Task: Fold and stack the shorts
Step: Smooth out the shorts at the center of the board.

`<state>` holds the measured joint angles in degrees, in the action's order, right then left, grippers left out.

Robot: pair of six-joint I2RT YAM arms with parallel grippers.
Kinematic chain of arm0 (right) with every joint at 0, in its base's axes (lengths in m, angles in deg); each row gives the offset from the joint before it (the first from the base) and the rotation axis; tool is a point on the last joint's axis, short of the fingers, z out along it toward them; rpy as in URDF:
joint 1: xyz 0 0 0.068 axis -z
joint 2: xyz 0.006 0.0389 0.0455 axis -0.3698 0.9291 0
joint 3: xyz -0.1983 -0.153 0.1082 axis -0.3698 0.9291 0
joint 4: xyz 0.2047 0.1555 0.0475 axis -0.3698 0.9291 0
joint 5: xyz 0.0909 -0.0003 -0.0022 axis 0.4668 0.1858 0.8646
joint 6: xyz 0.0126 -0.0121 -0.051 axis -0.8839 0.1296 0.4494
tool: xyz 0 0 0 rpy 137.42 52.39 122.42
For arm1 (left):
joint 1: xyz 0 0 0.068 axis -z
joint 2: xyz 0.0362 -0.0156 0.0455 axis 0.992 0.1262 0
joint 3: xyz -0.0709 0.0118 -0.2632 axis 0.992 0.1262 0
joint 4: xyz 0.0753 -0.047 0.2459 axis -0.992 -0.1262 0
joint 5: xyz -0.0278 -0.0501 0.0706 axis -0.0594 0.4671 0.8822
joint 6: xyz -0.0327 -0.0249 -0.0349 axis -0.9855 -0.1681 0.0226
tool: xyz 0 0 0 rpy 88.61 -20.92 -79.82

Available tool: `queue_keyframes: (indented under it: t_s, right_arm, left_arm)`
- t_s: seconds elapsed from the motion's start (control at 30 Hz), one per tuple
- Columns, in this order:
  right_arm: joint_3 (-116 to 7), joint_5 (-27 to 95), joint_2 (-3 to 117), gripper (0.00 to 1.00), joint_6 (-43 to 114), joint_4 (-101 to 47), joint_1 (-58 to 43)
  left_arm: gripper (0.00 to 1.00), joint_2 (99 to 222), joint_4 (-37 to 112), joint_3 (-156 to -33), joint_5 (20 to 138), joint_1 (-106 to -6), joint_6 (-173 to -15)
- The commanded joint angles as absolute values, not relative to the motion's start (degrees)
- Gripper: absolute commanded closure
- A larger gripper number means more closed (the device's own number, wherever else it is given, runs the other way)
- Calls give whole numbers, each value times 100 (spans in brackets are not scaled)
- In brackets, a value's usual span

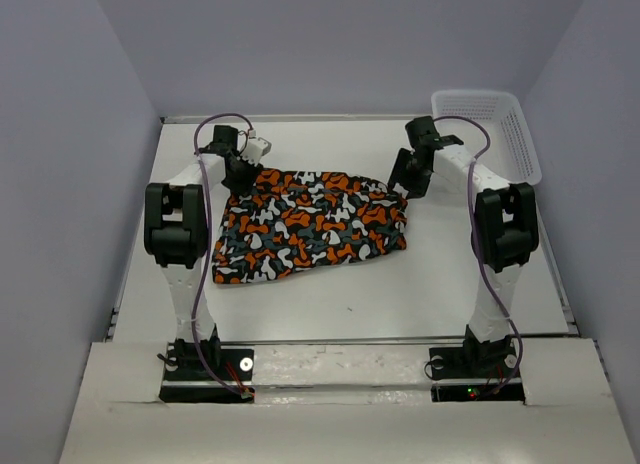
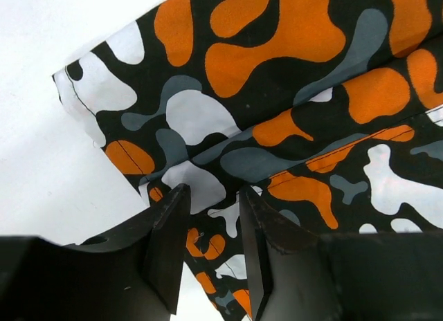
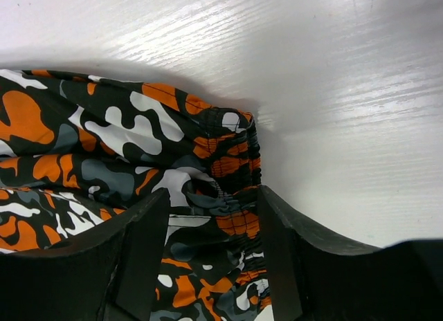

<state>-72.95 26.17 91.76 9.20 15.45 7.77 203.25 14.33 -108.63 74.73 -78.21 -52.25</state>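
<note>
Your left fingers (image 2: 173,221) stand apart around the soft, flat, blotchy shorts (image 2: 277,72). Your right fingers (image 3: 277,227) stand apart around the crinkly, bunched waistband (image 3: 232,162).

Shorts (image 1: 310,224) have a blotchy camo-ish print: orange, black, grey and white blobs. They're spread out mostly flat, left of the basket (image 1: 520,134) and a bit nearer than it. The elastic waistband end faces the basket and is kinda scrunched; the stitched leg hem is at the end away from it.
</note>
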Motion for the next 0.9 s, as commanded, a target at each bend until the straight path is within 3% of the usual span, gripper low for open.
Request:
queue_keyframes:
  t_s: [0.0,0.1,0.23,0.6,0.63,0.73,0.77,0.8,0.87]
  right_arm:
    - [-7276,2613,9296,41,888,1309,755]
    - [-7249,2613,9322,38,914,1309,755]
    - [-7206,2605,9357,36,932,1309,755]
    - [-7118,2578,9375,37,1020,1274,755]
    - [-7118,2595,9366,38,1029,1274,755]
    - [-7118,2613,9375,45,1020,1248,755]
    - [-7118,2613,9375,49,1020,1239,755]
    - [-7118,2605,9375,52,1020,1230,755]
    - [-7100,2596,9340,61,1020,1248,755]
  left_arm:
    - [54,20329,1280,-11055,7564,-7827,-5315]
    - [42,20207,1157,-10968,7792,-7835,-5324]
    - [35,19943,1315,-10818,7994,-7844,-5289]
    - [40,20276,1245,-10862,7907,-7853,-5517]
    - [42,20286,1253,-10853,7864,-7853,-5526]
    - [72,20286,1236,-10844,7732,-7853,-5587]
    - [89,20277,1227,-10844,7696,-7853,-5596]
    - [99,20225,1218,-10844,7679,-7853,-5614]
    - [100,20093,1218,-10827,7696,-7853,-5623]
